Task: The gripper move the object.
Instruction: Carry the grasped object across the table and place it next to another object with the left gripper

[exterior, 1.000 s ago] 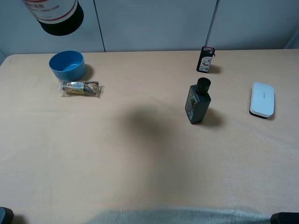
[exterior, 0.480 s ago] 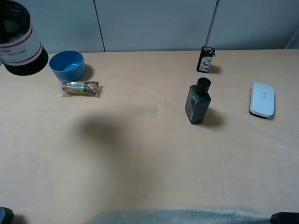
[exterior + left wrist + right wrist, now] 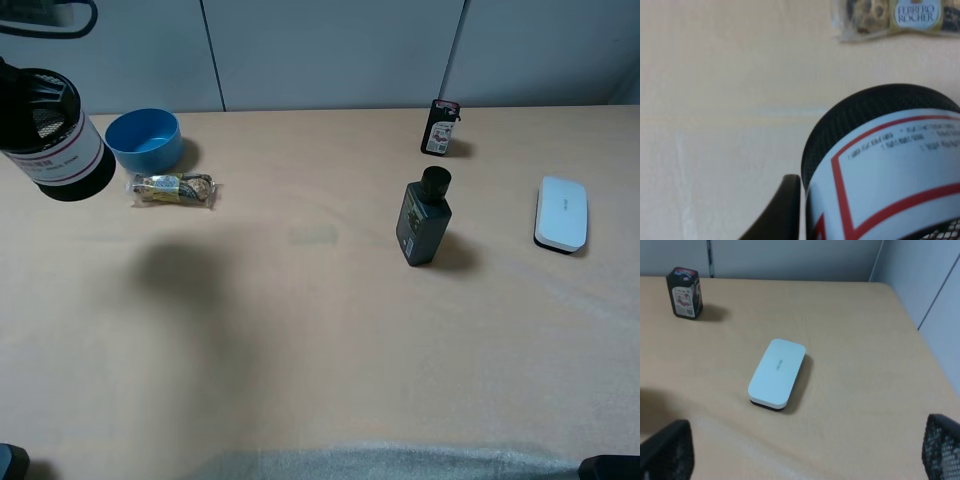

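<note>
Transport is in hand: left gripper (image 3: 790, 205), jaws clamped on the mesh cup (image 3: 62, 140), holds it aloft at the frame's upper left; next probably a level descent to the table (image 3: 320, 360).

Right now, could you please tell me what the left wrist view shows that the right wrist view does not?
Only the left wrist view: the mesh pen cup, close up, and the Ferrero Rocher pack beyond it. Only the right wrist view: the white box and a small dark tin standing apart from it. Both show the tan table.
</note>
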### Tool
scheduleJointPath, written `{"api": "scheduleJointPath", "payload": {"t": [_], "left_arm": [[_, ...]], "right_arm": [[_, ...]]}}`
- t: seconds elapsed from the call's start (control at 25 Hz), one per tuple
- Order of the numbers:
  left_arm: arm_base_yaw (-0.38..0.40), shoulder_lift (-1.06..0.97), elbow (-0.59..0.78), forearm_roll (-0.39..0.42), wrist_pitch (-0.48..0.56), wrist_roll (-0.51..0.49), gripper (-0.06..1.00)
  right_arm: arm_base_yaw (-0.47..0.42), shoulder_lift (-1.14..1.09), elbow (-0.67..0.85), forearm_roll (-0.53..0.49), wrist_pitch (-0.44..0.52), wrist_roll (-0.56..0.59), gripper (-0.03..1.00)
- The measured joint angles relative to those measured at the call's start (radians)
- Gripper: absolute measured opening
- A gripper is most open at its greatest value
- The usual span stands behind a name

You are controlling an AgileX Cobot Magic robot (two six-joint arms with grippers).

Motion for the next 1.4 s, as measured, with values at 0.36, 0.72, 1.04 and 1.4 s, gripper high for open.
{"api": "scheduleJointPath", "payload": {"t": [0.36,0.72,1.04,1.4], "left_arm": [[0.000,0.063,0.027,-0.003,-0.065,-0.025,0.19],[0.000,0.163,0.030,-0.007,-0.136,-0.034,0.19],[0.000,0.281,0.030,-0.021,-0.217,-0.034,0.19],[0.000,0.378,0.030,-0.021,-0.295,-0.044,0.19]], "right_arm": [[0.000,0.000,0.000,0.000,0.000,0.000,0.69],[0.000,0.000,0.000,0.000,0.000,0.000,0.69],[0.000,0.000,0.000,0.000,0.000,0.000,0.69],[0.000,0.000,0.000,0.000,0.000,0.000,0.69]]}}
